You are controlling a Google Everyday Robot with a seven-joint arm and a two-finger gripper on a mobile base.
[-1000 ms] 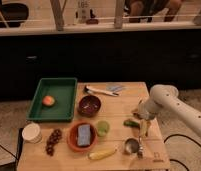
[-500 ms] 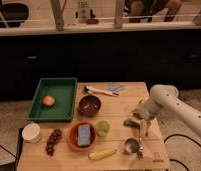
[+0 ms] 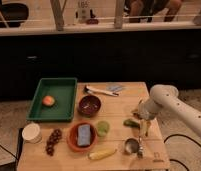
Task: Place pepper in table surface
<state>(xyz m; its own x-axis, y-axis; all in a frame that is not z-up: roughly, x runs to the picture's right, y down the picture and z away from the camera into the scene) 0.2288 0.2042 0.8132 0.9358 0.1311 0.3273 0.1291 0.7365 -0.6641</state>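
The pepper is a small dark green stubby thing lying on the light wooden table surface, right of the light-green cup. My gripper hangs from the white arm on the right and sits just right of the pepper, close to it or touching it. I cannot tell whether it holds the pepper.
A green tray with an orange fruit sits at the left. A dark bowl, an orange plate with a blue sponge, grapes, a white cup, a yellow corn-like item, a metal cup and utensils stand around.
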